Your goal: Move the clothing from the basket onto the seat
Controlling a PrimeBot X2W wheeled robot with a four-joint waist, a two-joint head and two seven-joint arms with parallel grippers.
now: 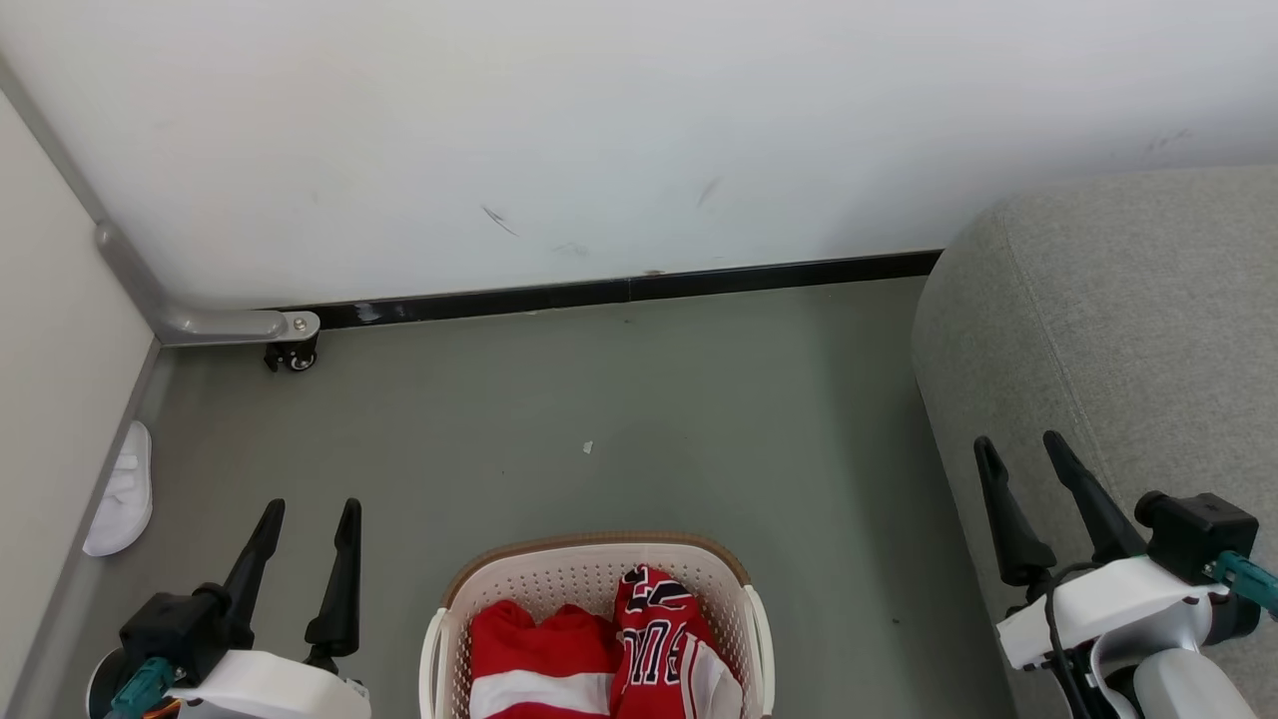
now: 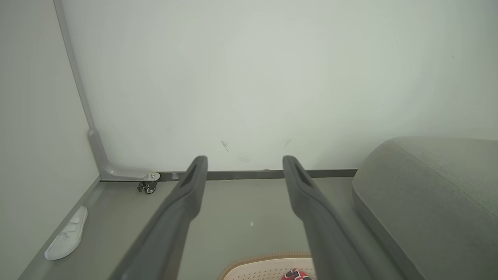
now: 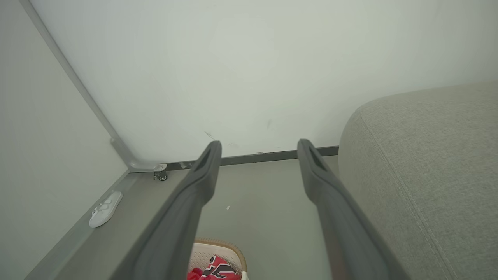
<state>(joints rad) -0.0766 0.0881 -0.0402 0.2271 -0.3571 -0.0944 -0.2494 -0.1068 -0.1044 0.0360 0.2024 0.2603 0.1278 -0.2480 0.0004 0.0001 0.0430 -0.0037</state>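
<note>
The cream basket [image 1: 454, 589] with a brown rim stands on the grey floor at the bottom middle of the head view. Inside it lies the clothing: red shorts [image 1: 539, 659] with a white stripe on the left and a red lettered jersey [image 1: 659, 629] on the right. The grey seat [image 1: 1128, 340] fills the right side. My left gripper [image 1: 310, 509] hovers open to the left of the basket, holding nothing. My right gripper [image 1: 1018, 444] is open over the seat's left edge, also holding nothing. The basket rim [image 2: 264, 258] and the jersey [image 3: 218, 266] peek in at the bottom of the wrist views.
A white wall with a black skirting [image 1: 619, 292] closes the back. A grey post foot with a small castor [image 1: 292, 355] sits at the back left corner. A white slipper [image 1: 125, 489] lies along the left wall. Bare floor [image 1: 649, 419] stretches between basket and wall.
</note>
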